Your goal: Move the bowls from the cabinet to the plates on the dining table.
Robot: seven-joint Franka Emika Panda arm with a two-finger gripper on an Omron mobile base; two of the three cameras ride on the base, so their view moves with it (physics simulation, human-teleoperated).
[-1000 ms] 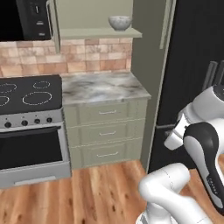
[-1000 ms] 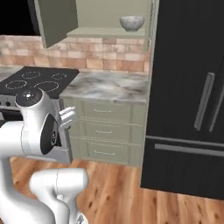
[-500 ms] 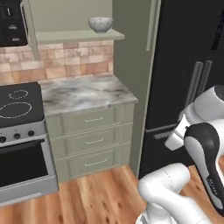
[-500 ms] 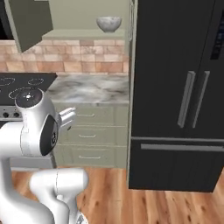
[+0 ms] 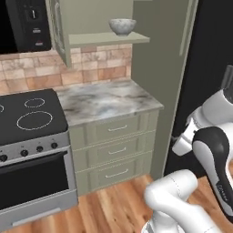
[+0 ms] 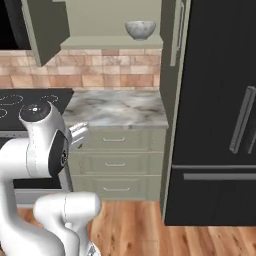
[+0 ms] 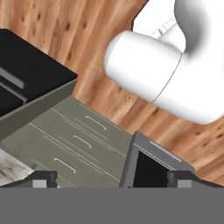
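The gripper point(image 7: 112, 178) stands nearest, its two dark fingertips point(image 7: 43, 178) spread to full width with nothing between them; it points down at the wooden plank floor point(image 7: 65, 26).

Beyond it, the sage-green drawer unit with short silver handles point(image 5: 116, 148) serves as landmark. It carries a grey-veined marble worktop point(image 5: 107, 100). To the left of the unit, touching it, is the black stove with a glass cooktop and steel front point(image 5: 32, 150). To the right of the unit rises a tall sage-green side panel point(image 6: 170, 100), and past that the black refrigerator with grey bar handles point(image 6: 220, 115).

Behind the unit, the wall is faced with tan and pink stone tiles point(image 5: 77, 68).

Directly above the unit hangs the sage-green wall cabinet point(image 5: 98, 18), its left door point(image 5: 57, 29) swung open. On the cabinet's bottom shelf point(image 5: 107, 40), toward the right end, sits one mottled grey stone-like bowl point(image 5: 122, 26), upright and apart from the cabinet walls; it also shows from the right base view point(image 6: 140, 30). It is high above the worktop and well apart from the gripper.
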